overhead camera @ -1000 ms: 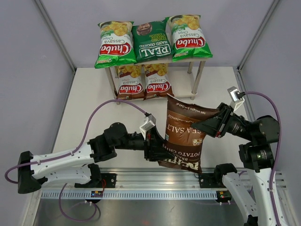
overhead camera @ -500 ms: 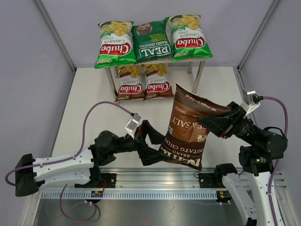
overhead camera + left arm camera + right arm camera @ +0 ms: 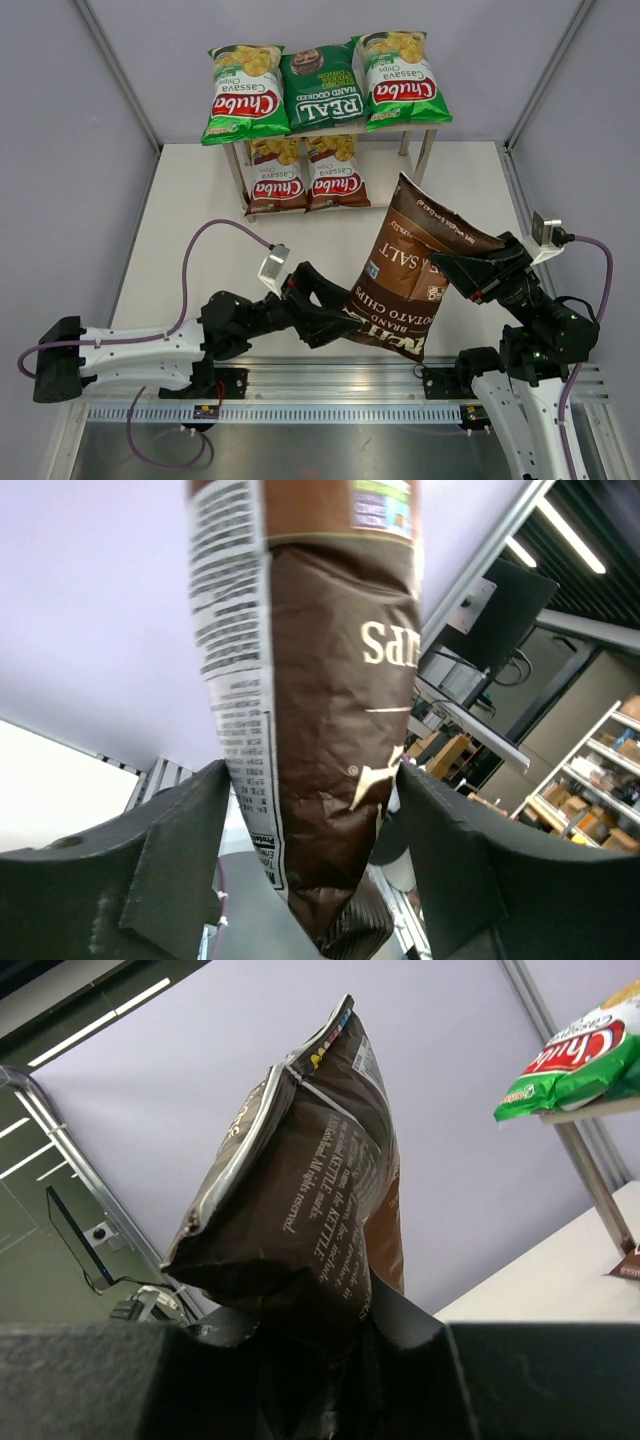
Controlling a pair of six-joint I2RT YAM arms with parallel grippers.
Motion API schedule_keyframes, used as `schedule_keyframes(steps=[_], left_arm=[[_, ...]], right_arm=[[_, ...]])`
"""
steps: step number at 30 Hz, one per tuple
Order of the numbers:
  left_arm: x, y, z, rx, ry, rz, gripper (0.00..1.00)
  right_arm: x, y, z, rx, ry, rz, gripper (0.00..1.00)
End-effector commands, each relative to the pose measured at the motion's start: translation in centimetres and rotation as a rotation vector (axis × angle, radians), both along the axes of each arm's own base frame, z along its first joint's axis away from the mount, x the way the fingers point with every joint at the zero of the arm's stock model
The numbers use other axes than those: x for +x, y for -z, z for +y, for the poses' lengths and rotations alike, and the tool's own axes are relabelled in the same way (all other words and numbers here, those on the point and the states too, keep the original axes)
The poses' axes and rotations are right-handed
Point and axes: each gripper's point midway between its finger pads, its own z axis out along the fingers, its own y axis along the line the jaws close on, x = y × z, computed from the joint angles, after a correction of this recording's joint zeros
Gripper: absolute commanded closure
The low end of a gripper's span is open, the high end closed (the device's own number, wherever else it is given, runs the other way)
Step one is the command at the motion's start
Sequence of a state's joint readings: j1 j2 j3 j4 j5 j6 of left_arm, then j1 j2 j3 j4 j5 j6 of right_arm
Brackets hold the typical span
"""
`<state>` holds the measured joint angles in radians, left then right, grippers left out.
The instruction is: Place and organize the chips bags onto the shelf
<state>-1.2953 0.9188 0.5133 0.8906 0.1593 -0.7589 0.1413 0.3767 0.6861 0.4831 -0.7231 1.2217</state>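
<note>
**A:** Where is the glossy dark-brown Kettle sea-salt bag [image 3: 412,285] sitting right now?

**B:** It is hanging in the air over the white table [image 3: 200,200], close to the arm bases. It is well apart from the small two-tier wood-board shelf with metal legs [image 3: 424,165]. The right gripper [image 3: 465,272] is carrying it, and the right wrist view is showing those jaws clamped on a crumpled fold of the bag.

**A:** And the left gripper [image 3: 345,318]?

**B:** Its jaws are standing wide apart, straddling the bag's lower end without squeezing it.

**A:** So what is worrying you?

**B:** A single pinch is bearing a puffy, slippery bag that is tilting. I am judging that it could slide out or swing during the carry. The only free spot I am seeing is on the lower tier, to the right of the two brown Chuba bags [image 3: 305,175]. That spot is lying under the board bearing the three green bags [image 3: 322,85]. A tall bag going in tilted could catch that upper board or a leg, or topple the brown ones.

**A:** And the left fingers?

**B:** If they are closing hard, they are risking crushed chips.
</note>
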Motion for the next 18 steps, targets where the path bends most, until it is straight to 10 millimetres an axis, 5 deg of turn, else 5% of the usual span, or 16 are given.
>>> schedule_keyframes(steps=[1, 6, 8, 10, 11, 14, 18], left_arm=[[1.1, -2.3, 0.5, -0.100, -0.082, 0.028, 0.39], [1.6, -1.4, 0.8, -0.093, -0.114, 0.043, 0.68], [1.8, -1.0, 0.8, -0.065, -0.126, 0.030, 0.82], [1.9, 0.3, 0.6, -0.013, -0.135, 0.029, 0.87], [2.3, 0.9, 0.6, 0.004, -0.155, 0.044, 0.89], [2.5, 3.5, 0.9, 0.053, -0.160, 0.087, 0.89], [3.6, 7.5, 1.5, 0.121, -0.218, 0.174, 0.89]], right_arm=[[-0.3, -1.6, -1.3, 0.061, 0.105, -0.109, 0.89], [0.1, -0.1, -1.2, 0.030, 0.126, -0.099, 0.87], [0.4, 0.6, -1.3, 0.006, 0.154, -0.061, 0.78], [0.9, 1.1, -1.7, -0.040, 0.220, -0.062, 0.63], [1.0, 1.9, -2.0, -0.065, 0.250, -0.002, 0.38], [1.7, 3.1, -3.8, -0.158, 0.419, 0.074, 0.01], [3.3, 5.2, -8.9, -0.260, 0.746, 0.256, 0.01]])
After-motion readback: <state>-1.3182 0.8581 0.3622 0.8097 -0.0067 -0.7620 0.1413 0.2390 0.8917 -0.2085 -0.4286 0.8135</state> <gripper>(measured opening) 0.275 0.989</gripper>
